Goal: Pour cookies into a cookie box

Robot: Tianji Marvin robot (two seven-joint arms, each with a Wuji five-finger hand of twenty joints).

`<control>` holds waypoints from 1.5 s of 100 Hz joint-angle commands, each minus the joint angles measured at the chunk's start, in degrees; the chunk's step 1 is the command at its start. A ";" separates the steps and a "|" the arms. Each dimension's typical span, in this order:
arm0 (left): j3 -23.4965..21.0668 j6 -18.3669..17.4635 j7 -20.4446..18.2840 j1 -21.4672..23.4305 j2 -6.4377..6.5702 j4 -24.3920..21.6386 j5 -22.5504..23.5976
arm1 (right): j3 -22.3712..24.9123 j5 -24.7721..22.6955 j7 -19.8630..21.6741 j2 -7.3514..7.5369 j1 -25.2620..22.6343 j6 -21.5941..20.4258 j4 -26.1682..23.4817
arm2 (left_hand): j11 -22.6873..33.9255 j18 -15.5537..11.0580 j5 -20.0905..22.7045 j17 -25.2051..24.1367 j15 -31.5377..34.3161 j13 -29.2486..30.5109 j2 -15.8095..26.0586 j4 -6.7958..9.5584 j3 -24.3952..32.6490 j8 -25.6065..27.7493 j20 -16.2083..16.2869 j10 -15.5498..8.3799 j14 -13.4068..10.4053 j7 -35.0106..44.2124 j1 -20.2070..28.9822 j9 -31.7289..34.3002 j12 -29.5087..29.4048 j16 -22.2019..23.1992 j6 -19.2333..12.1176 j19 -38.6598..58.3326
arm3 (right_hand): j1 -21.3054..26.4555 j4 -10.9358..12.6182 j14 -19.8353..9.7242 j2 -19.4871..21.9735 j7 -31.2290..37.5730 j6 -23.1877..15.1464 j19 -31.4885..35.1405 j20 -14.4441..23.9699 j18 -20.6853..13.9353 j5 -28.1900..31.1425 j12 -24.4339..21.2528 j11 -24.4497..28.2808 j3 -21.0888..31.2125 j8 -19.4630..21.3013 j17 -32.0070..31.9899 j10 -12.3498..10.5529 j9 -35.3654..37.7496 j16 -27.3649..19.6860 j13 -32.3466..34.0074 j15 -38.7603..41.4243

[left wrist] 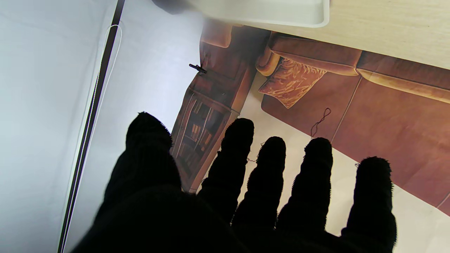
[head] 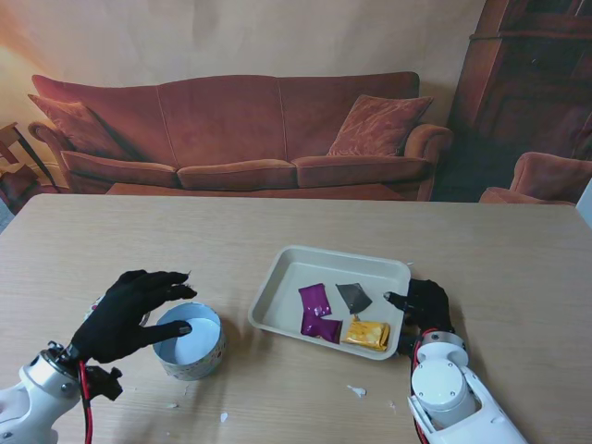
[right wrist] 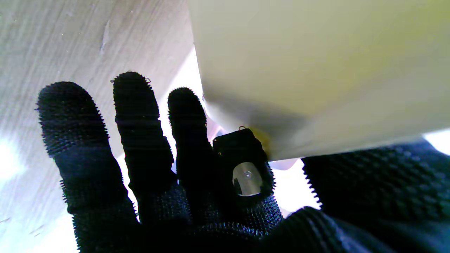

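Four wrapped cookies (head: 334, 314) are lying in the cream tray (head: 277, 282) at the surface's centre; the round cookie box (head: 191, 341) is sitting at its eight o'clock, under the left robot hand (head: 129, 314), fingers spread, holding nothing. Left wrist view is showing those fingers (left wrist: 239, 165) apart. Right wrist view: the right robot hand (right wrist: 197, 182) is pinching the tray's corner (right wrist: 281, 140). Judging by this, lifting and tilting toward the box comes next.

Left hand (head: 129, 314) covers round box's (head: 190, 342) near-left rim; tray (left wrist: 267, 14) cut off, blurred in both wrist views.
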 commanded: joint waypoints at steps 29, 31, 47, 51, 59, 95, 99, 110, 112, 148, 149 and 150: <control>0.25 0.50 -0.52 0.01 -0.25 0.08 -0.32 | 0.59 1.20 -1.93 -1.07 -1.53 -4.38 -1.93 | -0.77 1.46 1.20 0.10 0.27 1.60 2.71 -0.20 -1.00 0.06 -0.56 0.45 0.67 -0.19 1.06 1.05 -0.04 0.11 -0.17 1.02 | 30.07 -4.77 1.20 -4.58 2.53 -12.09 3.21 -1.01 1.81 5.52 0.51 1.91 24.26 1.68 2.32 0.07 3.36 0.50 2.76 6.03; 0.25 0.48 -0.49 0.01 -0.25 0.08 -0.35 | 0.67 1.19 -2.06 -1.08 -1.62 -4.62 -2.10 | -0.82 1.47 1.19 0.09 0.25 1.57 2.73 -0.20 -1.01 0.06 -0.56 0.54 0.51 -0.21 1.04 0.98 -0.06 0.10 -0.20 1.03 | 30.07 -4.81 1.17 -4.63 2.52 -12.08 3.28 -1.00 1.84 5.55 0.53 1.97 24.33 1.68 2.41 0.01 3.42 0.51 2.77 6.15; 0.24 0.39 -0.34 0.00 -0.27 0.12 -0.20 | 1.19 0.72 -3.21 -1.17 -2.34 -6.67 -3.45 | -0.90 1.51 1.23 0.04 0.24 1.50 2.80 -0.21 -1.02 0.06 -0.61 0.52 0.67 -0.24 0.99 0.92 -0.07 0.09 -0.16 1.04 | 30.08 -5.12 1.24 -5.33 2.51 -12.25 3.64 -1.05 1.82 5.91 0.62 2.44 24.78 1.79 2.74 -0.14 3.93 0.59 3.06 7.10; 0.27 0.38 -0.26 -0.02 -0.29 0.15 -0.17 | 1.30 0.68 -3.49 -1.20 -2.53 -7.25 -3.85 | -0.88 1.56 1.24 0.07 0.26 1.53 2.77 -0.21 -1.03 0.06 -0.61 0.52 0.68 -0.26 0.99 0.99 -0.07 0.09 -0.13 1.06 | 30.12 -5.24 1.20 -5.60 2.51 -12.25 3.81 -1.00 1.84 6.01 0.66 2.59 24.89 1.82 2.96 -0.11 4.13 0.65 3.12 7.41; 0.27 0.32 -0.22 -0.01 -0.30 0.14 -0.21 | 1.55 0.27 -3.95 -1.19 -2.99 -8.55 -4.62 | -0.92 1.64 1.27 0.06 0.27 1.55 2.78 -0.21 -1.02 0.06 -0.62 0.49 0.73 -0.27 0.99 0.95 -0.08 0.10 -0.08 1.07 | 30.15 -5.42 1.27 -5.96 2.47 -12.24 3.87 -1.06 1.92 6.15 0.63 2.65 25.11 1.84 3.00 -0.12 4.17 0.66 3.17 7.76; 0.16 0.11 0.25 -0.05 -0.37 0.22 0.21 | 2.16 0.27 -5.20 -1.30 -5.27 -10.27 -9.61 | -0.97 1.62 1.16 0.09 0.28 1.58 2.80 -0.21 -1.01 0.04 -0.67 0.57 0.71 -0.39 0.97 0.92 -0.08 0.09 -0.13 1.12 | 30.16 -5.90 1.30 -6.64 2.41 -12.31 4.41 -0.93 1.89 6.31 0.53 3.07 25.60 1.97 3.61 -0.24 4.65 0.78 3.38 8.87; 0.13 0.00 0.40 -0.05 -0.40 0.22 0.33 | 2.23 0.59 -5.30 -1.34 -5.49 -10.25 -10.19 | -0.98 1.65 1.20 0.10 0.27 1.55 2.75 -0.21 -1.02 0.04 -0.66 0.61 0.64 -0.38 0.98 0.92 -0.08 0.09 -0.11 1.14 | 30.19 -5.96 1.39 -6.74 2.40 -12.31 4.42 -0.93 1.97 6.31 0.51 3.11 25.61 1.98 3.64 -0.20 4.67 0.80 3.40 8.97; 0.10 -0.28 0.87 -0.09 -0.48 0.27 0.58 | 2.40 1.05 -5.36 -1.37 -6.10 -10.54 -11.39 | -0.99 1.64 1.26 0.14 0.32 1.64 2.77 -0.22 -1.03 0.06 -0.66 0.58 0.65 -0.34 0.95 0.93 -0.08 0.10 -0.17 1.20 | 30.21 -6.07 1.47 -6.91 2.40 -12.39 4.59 -0.85 1.94 6.35 0.50 3.27 25.70 2.01 3.83 -0.30 4.83 0.89 3.40 9.25; 0.08 -0.31 0.89 -0.09 -0.48 0.28 0.58 | 2.40 1.25 -5.36 -1.39 -6.20 -10.61 -11.60 | -0.97 1.59 1.24 0.15 0.32 1.64 2.78 -0.22 -1.02 0.05 -0.65 0.52 0.64 -0.35 0.95 0.97 -0.07 0.11 -0.12 1.22 | 30.24 -6.10 1.47 -6.95 2.40 -12.39 4.59 -0.85 1.95 6.36 0.49 3.29 25.70 2.01 3.83 -0.29 4.87 0.90 3.40 9.31; -0.77 -0.86 1.80 0.15 -0.70 0.22 1.01 | 2.10 3.81 -6.08 -1.72 -8.27 -12.17 -16.02 | -0.90 1.75 1.25 0.21 0.41 1.80 2.77 -0.22 -1.03 0.03 -0.67 0.58 0.75 -0.38 0.95 1.16 -0.05 0.13 -0.05 1.35 | 30.47 -6.63 1.87 -7.56 2.38 -12.36 4.98 -0.70 2.31 6.40 0.29 3.65 25.90 2.07 4.23 -0.13 5.05 0.96 3.48 10.35; -0.80 -0.88 1.83 0.16 -0.71 0.21 1.02 | 2.07 3.85 -6.08 -1.73 -8.32 -12.21 -16.19 | -0.92 1.76 1.24 0.23 0.41 1.81 2.74 -0.22 -1.03 0.03 -0.67 0.62 0.83 -0.38 0.97 1.15 -0.05 0.13 -0.05 1.36 | 30.48 -6.63 1.88 -7.57 2.38 -12.36 4.98 -0.70 2.31 6.40 0.29 3.66 25.91 2.07 4.23 -0.13 5.04 0.96 3.49 10.37; -0.83 -0.90 1.86 0.17 -0.72 0.20 1.05 | 2.02 3.89 -6.09 -1.73 -8.37 -12.25 -16.37 | -0.92 1.77 1.28 0.23 0.42 1.81 2.77 -0.22 -1.02 0.03 -0.67 0.62 0.71 -0.37 0.96 1.16 -0.05 0.13 -0.05 1.37 | 30.49 -6.64 1.91 -7.61 2.38 -12.36 4.98 -0.71 2.35 6.40 0.27 3.65 25.92 2.07 4.24 -0.02 5.01 0.95 3.49 10.39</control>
